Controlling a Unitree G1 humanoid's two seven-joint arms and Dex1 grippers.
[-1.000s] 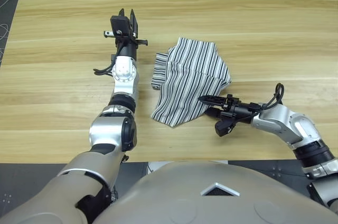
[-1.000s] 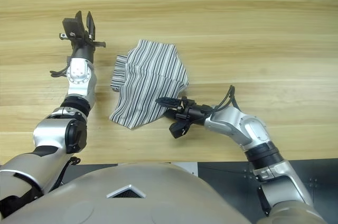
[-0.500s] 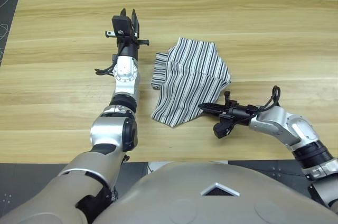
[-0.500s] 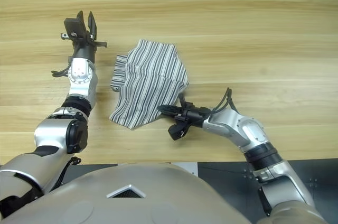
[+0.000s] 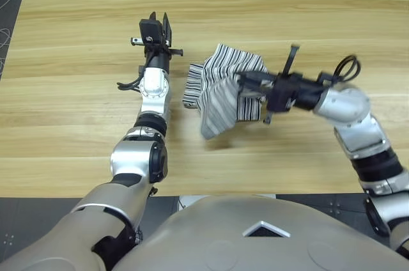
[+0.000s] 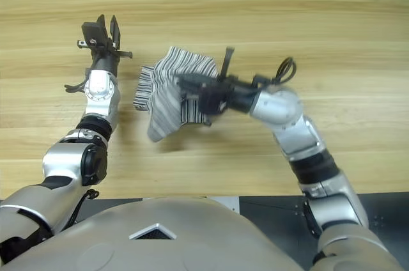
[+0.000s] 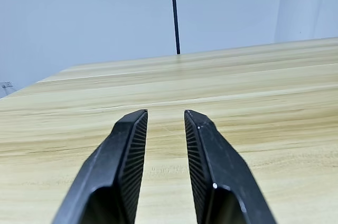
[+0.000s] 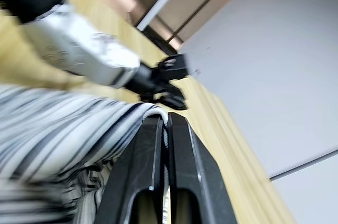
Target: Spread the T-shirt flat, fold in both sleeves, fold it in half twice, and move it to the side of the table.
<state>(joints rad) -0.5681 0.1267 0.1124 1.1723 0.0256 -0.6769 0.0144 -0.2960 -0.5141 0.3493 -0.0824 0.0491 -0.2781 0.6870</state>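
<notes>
The striped T-shirt (image 5: 220,95) sits bunched near the middle of the wooden surface (image 5: 307,9), not spread flat. Its ten-o'clock part lies crumpled on the wood. A flap is raised clear of the wood and droops in a loose tongue toward six o'clock, with a faint shadow on the boards below it.

The right tool (image 5: 241,82) comes in from three o'clock and is clenched on a fold at the shirt's raised middle, holding that part up. In the right wrist view its two fingers (image 8: 150,150) press together with a rolled edge of striped cloth pinched between them, and more of the cloth spreads out beyond.

The left tool (image 5: 158,20) is at about ten o'clock from the shirt, near it but apart, and points toward twelve o'clock. It is released: in the left wrist view its ribbed fingers stand parted with only bare wood showing between them. Whether it touches the surface cannot be told.
</notes>
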